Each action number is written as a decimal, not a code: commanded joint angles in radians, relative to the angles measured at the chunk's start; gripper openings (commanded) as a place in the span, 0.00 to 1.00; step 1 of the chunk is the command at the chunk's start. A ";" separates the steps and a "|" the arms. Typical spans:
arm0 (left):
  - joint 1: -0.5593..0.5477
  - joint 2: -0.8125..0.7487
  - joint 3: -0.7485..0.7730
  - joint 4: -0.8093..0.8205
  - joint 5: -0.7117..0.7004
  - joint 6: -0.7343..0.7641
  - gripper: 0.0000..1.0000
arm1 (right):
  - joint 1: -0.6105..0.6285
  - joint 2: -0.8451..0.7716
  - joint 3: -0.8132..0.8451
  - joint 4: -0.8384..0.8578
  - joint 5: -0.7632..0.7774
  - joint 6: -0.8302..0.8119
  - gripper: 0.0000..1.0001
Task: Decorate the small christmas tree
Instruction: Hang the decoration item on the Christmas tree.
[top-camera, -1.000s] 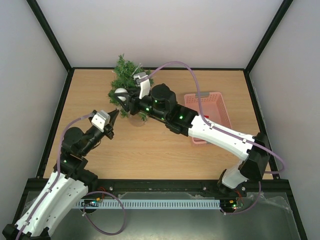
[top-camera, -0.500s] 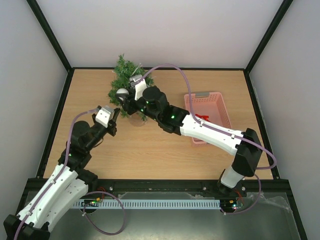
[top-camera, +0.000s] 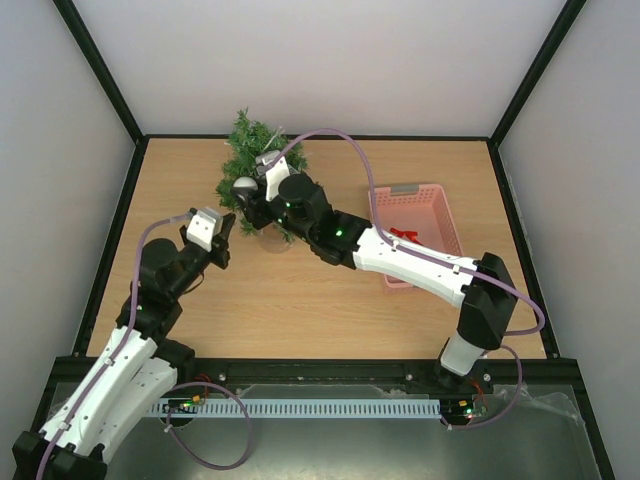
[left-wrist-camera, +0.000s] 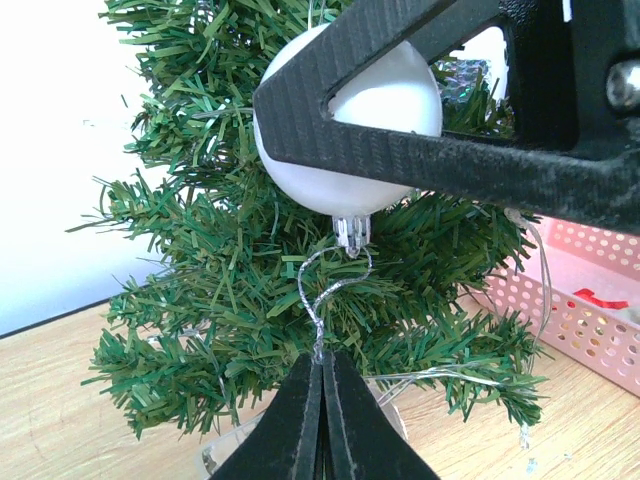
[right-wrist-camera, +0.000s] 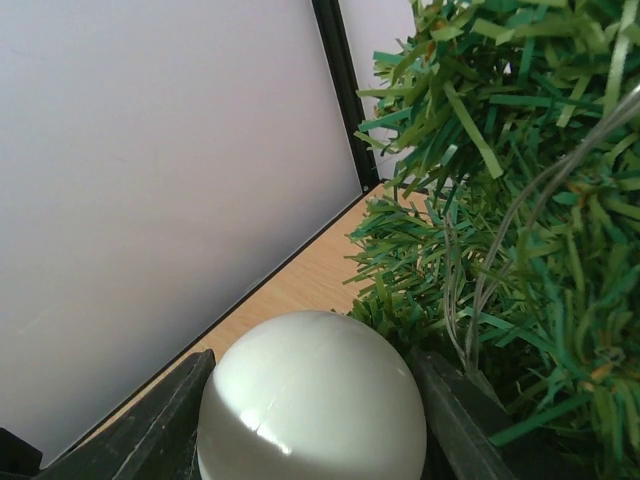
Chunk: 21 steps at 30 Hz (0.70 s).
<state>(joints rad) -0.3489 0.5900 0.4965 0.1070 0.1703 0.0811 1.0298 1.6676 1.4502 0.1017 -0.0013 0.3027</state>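
Observation:
The small christmas tree (top-camera: 255, 160) stands at the table's back left, bushy and dark green. A glossy white ball ornament (top-camera: 243, 185) hangs at its left side, and my right gripper (top-camera: 252, 200) is shut on it. In the right wrist view the ball (right-wrist-camera: 312, 400) fills the space between both fingers, beside the tree's needles (right-wrist-camera: 500, 250). From the ball's clear cap (left-wrist-camera: 352, 232) a silver hanging loop (left-wrist-camera: 330, 285) runs down into my left gripper (left-wrist-camera: 322, 358), which is shut on the loop's end. The left gripper (top-camera: 224, 232) sits just below and left of the tree.
A pink perforated basket (top-camera: 442, 202) stands right of the tree with a red item (top-camera: 403, 236) inside; the right arm passes over its left edge. The basket's wall (left-wrist-camera: 590, 300) shows behind the tree in the left wrist view. Thin clear threads hang among the branches.
The right arm's wrist has swung left, closer to the tree, while the ball stayed at the tree's left side. The left gripper has edged up toward the tree.

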 joint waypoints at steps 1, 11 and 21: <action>0.015 0.011 0.005 0.037 0.030 -0.012 0.02 | 0.007 0.012 0.042 0.000 0.038 -0.026 0.44; 0.031 0.047 0.005 0.056 0.094 -0.017 0.02 | 0.006 0.013 0.046 -0.009 0.051 -0.039 0.44; 0.042 0.075 0.005 0.073 0.117 -0.019 0.02 | 0.006 0.020 0.039 -0.011 0.059 -0.051 0.44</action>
<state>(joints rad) -0.3168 0.6502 0.4965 0.1318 0.2638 0.0628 1.0298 1.6760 1.4635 0.0940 0.0326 0.2718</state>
